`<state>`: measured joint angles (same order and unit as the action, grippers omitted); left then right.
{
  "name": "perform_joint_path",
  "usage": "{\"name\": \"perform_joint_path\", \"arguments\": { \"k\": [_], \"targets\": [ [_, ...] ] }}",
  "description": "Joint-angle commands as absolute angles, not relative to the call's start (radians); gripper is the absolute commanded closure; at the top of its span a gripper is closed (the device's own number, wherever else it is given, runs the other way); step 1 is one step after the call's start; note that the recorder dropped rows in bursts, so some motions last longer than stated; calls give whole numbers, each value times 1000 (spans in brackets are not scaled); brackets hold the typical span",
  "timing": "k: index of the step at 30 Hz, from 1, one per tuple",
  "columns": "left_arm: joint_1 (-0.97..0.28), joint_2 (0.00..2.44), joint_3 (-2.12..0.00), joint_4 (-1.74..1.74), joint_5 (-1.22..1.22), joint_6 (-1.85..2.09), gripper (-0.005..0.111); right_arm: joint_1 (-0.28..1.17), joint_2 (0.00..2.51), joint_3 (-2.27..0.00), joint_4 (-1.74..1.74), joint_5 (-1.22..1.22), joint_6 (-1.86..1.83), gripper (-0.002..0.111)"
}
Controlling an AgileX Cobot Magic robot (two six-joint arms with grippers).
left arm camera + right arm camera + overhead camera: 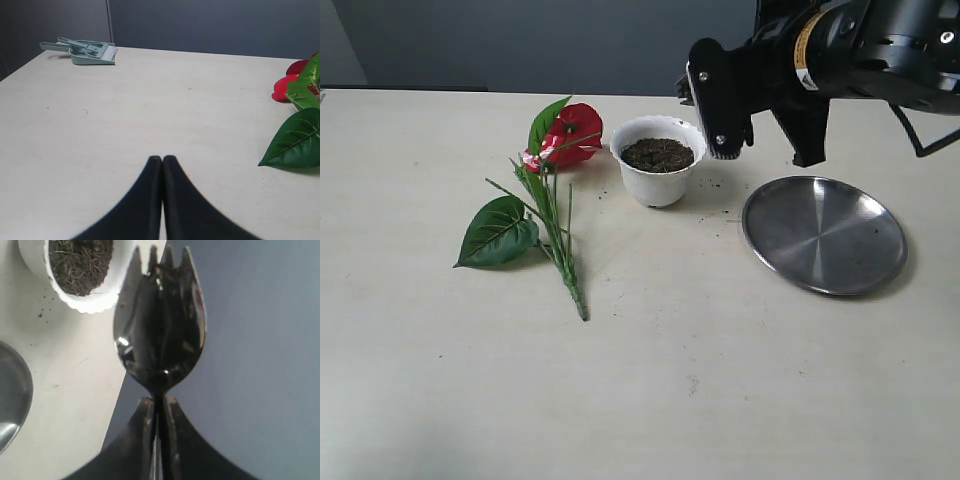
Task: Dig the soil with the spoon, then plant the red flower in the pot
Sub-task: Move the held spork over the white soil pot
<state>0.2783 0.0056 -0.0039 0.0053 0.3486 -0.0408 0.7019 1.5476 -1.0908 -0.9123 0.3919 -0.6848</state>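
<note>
Soil (658,154), dark and crumbly, inside white scalloped pot (658,188), filled to just below rim. Pot upright at 12 o'clock of tabletop (640,400) centre in exterior view. Loose crumbs (720,212) scattered on tabletop from 3 to 5 o'clock of pot. Round steel plate (823,235) at 4 o'clock of pot, apart from it, lying flat, one dark speck on its surface. Grey-green dustpan (92,52) with brush (102,50) laid in it, seen only from left wrist, near far table edge, well apart from everything else.

Left gripper (162,160) well above bare tabletop, fingers pressed together with nothing between. Red flower (548,200) flat on tabletop at 9 o'clock of pot: red bloom at 10 o'clock just beside rim, stem end toward 7 o'clock, one broad leaf splayed at 8 o'clock. Spoon (160,330) clamped at neck of handle between fingers of right gripper (159,402), tined bowl out beyond fingertips, held up in air beside pot's rim. Right gripper at 2 o'clock of pot in exterior view, above table, black body covering a sliver of rim on that side; spoon itself not discernible there.
</note>
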Motion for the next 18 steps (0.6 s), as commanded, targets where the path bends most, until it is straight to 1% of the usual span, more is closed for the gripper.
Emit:
{"name": "perform_joint_path", "arguments": {
  "k": [1, 6, 10, 14, 18],
  "targets": [
    [277, 0, 0, 5, 336, -42, 106, 701, 1545, -1092, -911, 448, -784, 109],
    [277, 0, 0, 5, 336, -42, 106, 701, 1545, -1092, -920, 473, -974, 109],
    [277, 0, 0, 5, 336, -42, 106, 701, 1558, -1092, -944, 471, -1041, 109],
    [277, 0, 0, 5, 336, -42, 106, 701, 1563, -1092, -1074, 395, -1051, 109],
    [277, 0, 0, 5, 336, -42, 106, 699, 1568, -1092, -1279, 315, -1056, 109]
  ]
}}
